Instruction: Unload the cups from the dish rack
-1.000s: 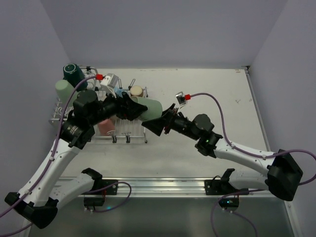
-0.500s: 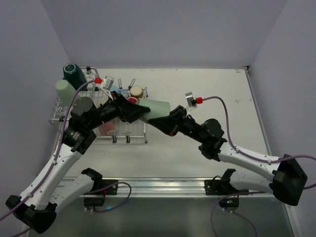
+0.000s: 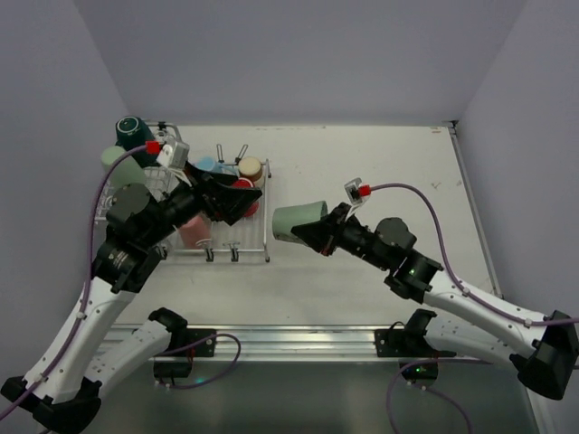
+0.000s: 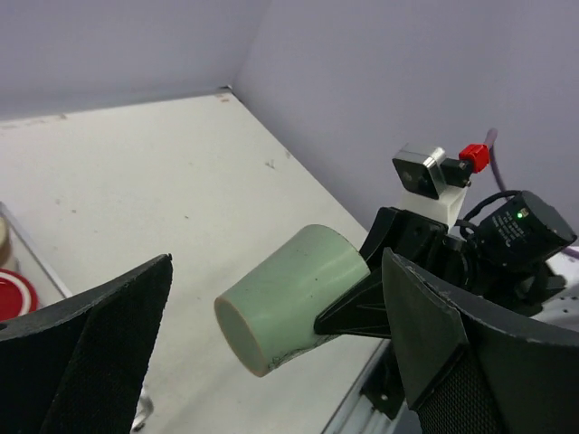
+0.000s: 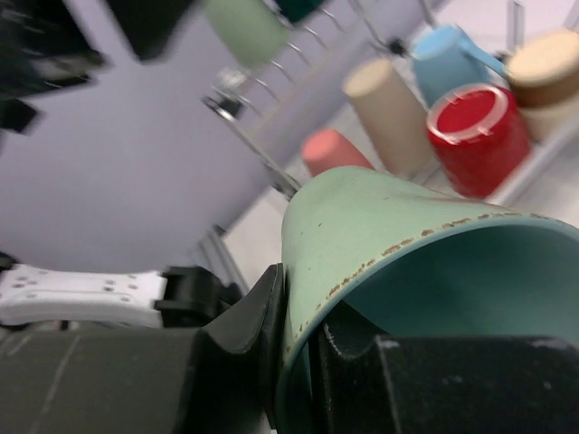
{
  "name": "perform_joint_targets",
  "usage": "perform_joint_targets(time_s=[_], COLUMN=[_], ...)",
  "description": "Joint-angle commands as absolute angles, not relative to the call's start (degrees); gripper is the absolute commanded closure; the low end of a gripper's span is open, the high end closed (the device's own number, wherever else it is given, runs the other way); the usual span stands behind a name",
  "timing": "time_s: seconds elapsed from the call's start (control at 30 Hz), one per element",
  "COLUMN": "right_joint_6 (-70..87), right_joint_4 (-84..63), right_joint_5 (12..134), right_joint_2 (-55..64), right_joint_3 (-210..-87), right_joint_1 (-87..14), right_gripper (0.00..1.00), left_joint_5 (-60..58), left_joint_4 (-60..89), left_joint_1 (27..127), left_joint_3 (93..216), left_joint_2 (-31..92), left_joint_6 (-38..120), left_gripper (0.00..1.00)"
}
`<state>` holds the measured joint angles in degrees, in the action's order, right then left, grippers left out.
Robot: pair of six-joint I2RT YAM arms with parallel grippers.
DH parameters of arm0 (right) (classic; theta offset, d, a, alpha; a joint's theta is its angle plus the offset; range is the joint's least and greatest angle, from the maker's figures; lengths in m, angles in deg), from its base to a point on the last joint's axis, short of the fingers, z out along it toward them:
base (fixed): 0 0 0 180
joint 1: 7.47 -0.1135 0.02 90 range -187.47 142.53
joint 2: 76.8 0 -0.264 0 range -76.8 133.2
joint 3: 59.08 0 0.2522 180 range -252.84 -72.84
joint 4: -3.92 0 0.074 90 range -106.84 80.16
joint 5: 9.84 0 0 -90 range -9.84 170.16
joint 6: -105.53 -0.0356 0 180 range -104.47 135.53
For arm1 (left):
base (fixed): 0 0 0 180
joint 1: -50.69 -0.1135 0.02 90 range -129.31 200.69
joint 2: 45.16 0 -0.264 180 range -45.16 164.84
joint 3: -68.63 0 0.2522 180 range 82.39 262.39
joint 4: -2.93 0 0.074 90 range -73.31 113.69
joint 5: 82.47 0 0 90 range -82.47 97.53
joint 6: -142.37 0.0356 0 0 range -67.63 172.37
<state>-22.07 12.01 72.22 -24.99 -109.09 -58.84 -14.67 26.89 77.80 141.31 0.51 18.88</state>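
Mint green in the grip: the right hand (image 3: 316, 232) is clamped on the rim of the mint cup (image 3: 297, 220), one finger outside the wall and one inside the mouth, as the right wrist view shows up close. The cup lies on its side in that hold. Seen from overhead, its closed base points to 9 o'clock and its mouth to 3 o'clock. It is off the dish rack (image 3: 237, 242), just beside the rack's 3 o'clock edge, over the bare surface (image 3: 389, 163).

Across from it, the left hand (image 3: 233, 197) is spread wide and holds nothing. It hovers over the rack's 3 o'clock half, right above the red cup (image 3: 242, 185). From its own camera, the two black fingers (image 4: 90, 353) frame the mint cup without touching it.

Out to the rack, which sits at the 9 o'clock side of the surface. A light blue cup (image 3: 206, 165) and a brown-topped cup (image 3: 251, 167) stand along its 12 o'clock edge. A pink cup (image 3: 193, 231) sits at 6 o'clock. A teal cup (image 3: 132, 132) and a pale green tumbler (image 3: 116, 159) perch on the taller section near 10 o'clock. A beige tumbler (image 5: 389, 108) shows beside the red one in the right wrist view.
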Motion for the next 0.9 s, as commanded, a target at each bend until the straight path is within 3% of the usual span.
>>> perform_joint_targets(time_s=[0.0,0.17,0.4,0.63,0.87], right_joint_6=[-15.06,-10.59,-3.02,5.4,13.06], right_joint_4=[-1.46,-17.72,-35.48,-46.91,-62.38], right_joint_5=[77.79,79.28,90.53,94.47,100.47], right_joint_2=[-27.85,-25.75,-12.4,13.57,34.35], right_joint_3=[-116.16,-125.3,-140.76,-163.51,-185.42], right_joint_1=[-56.69,-46.5,-34.11,-18.73,-14.15], right_gripper=[1.0,1.0,1.0,1.0,1.0], left_joint_5=[-7.86,-8.9,-12.51,-13.48,-15.58], left_joint_4=[30.4,31.11,32.69,32.25,30.49], left_joint_1=[77.67,77.67,77.76,77.76,78.46], left_joint_3=[141.47,135.58,127.66,123.09,120.18], left_joint_2=[-2.35,-4.2,-7.19,-7.99,-7.28], left_joint_6=[25.3,28.46,32.07,35.66,36.99], left_gripper=[0.0,0.0,0.0,0.0,0.0])
